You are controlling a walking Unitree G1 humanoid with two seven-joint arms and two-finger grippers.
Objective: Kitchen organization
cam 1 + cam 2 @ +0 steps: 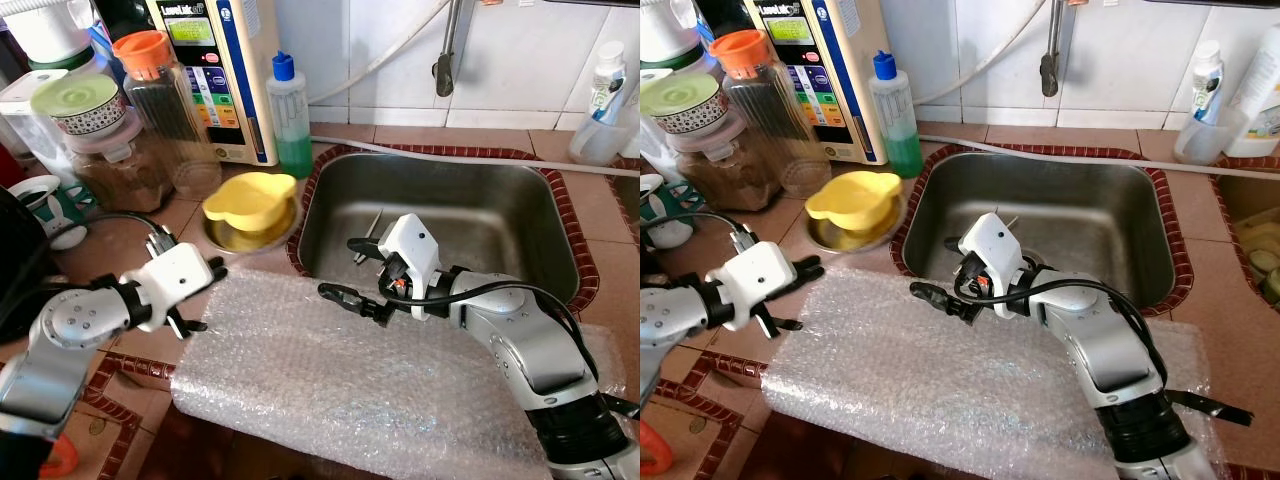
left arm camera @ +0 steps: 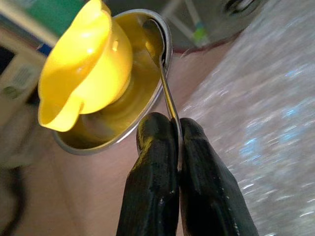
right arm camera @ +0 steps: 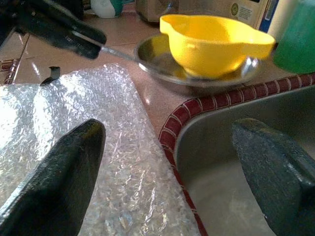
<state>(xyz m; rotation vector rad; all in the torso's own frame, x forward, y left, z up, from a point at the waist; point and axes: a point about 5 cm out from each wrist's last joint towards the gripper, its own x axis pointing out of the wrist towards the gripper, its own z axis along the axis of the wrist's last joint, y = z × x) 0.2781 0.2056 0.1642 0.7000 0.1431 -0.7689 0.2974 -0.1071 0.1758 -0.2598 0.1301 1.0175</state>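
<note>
Left gripper (image 2: pixel 177 147), in its wrist view, pinches a spoon (image 2: pixel 165 73) reaching into the steel bowl (image 2: pixel 147 105) under the yellow cup (image 2: pixel 83 73). In the head view, the bowl sits at ten o'clock of the sink (image 1: pixel 440 215). Right gripper (image 3: pixel 167 162) hangs open over the sink rim. Risk: a thin, slippery handle may twist loose.

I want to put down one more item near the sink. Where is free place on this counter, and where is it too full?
Free: the bubble wrap sheet between the two arms, and most of the sink floor. Crowded: the back left corner, with jars and green bottle, and the steel bowl holding the yellow cup, where the left pincer grips a spoon.
</note>
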